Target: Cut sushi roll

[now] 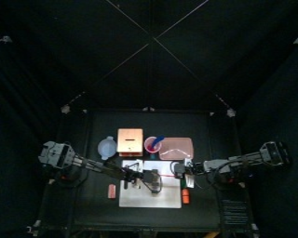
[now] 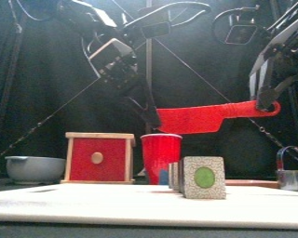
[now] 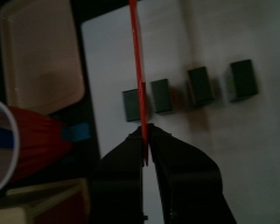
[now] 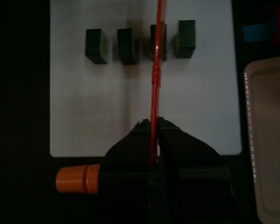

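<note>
The sushi roll [image 4: 127, 44] lies on the white board [image 4: 143, 105] as several short dark pieces in a row; the front view shows one piece's cut face with a green centre [image 2: 204, 177]. A red cleaver-shaped knife [image 2: 208, 118] hangs level above the board. My right gripper [image 4: 156, 125] is shut on its handle end, and the blade runs edge-on as a thin red line over the pieces. In the left wrist view my left gripper [image 3: 143, 133] has its jaws close on either side of the same red blade's other end, above the pieces [image 3: 160, 94].
Behind the board stand a red box [image 2: 98, 156], a red cup [image 2: 162, 153] and a grey bowl [image 2: 33, 168]. A pale tray [image 4: 269, 131] lies beside the board. A small metal object [image 2: 292, 172] sits at the right, and an orange cylinder [image 4: 73, 179] lies near the right gripper.
</note>
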Controlling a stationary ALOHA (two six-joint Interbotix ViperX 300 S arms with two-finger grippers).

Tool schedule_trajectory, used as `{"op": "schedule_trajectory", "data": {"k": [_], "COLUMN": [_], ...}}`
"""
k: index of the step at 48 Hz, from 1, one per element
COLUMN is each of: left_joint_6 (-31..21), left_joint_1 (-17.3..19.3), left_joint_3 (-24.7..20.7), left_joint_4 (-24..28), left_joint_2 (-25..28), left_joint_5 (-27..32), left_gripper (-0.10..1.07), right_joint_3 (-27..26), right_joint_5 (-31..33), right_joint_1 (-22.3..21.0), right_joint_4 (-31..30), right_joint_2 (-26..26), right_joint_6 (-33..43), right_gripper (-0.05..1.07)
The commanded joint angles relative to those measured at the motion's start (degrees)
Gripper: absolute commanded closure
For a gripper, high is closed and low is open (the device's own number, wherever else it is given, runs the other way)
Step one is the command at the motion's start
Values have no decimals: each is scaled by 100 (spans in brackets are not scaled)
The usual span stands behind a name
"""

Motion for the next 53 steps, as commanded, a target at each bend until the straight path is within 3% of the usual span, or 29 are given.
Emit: {"op": "schedule_trajectory", "data": {"k": [1, 7, 15, 23, 34, 39, 47, 53], "left_joint_6": [-18, -26, -35, -35, -185, -396, -571, -431], "left_joint_1": [193, 193, 246, 308, 360, 431, 817, 1099], "left_joint_3": [-211, -299, -281, -132, 343, 976, 2030, 2663], "left_joint_4": [62, 53, 35, 44, -79, -202, -677, -905], "left_joint_2": [-167, -185, -202, -272, -721, -1195, -1749, -1846], "left_joint_5": [62, 70, 26, -35, -422, -1450, -3709, -4711], "left_gripper": [44, 29, 12, 11, 11, 11, 11, 11], "right_joint_3": [-9, 70, 237, 255, 439, 536, 580, 563], "right_joint_5": [448, 1187, 1758, 1881, 1600, 1063, 352, 211], "right_joint_1": [35, 35, 35, 35, 79, 202, 404, 571], "right_joint_4": [246, 782, 800, 835, 809, 527, 132, -193], "right_joint_2": [-334, -729, -1283, -1626, -1494, -1318, -993, -527], "right_joint_6": [35, 466, 1600, 3155, 5625, 6521, 7576, 8455], "right_gripper": [74, 74, 74, 74, 74, 74, 73, 71]}}
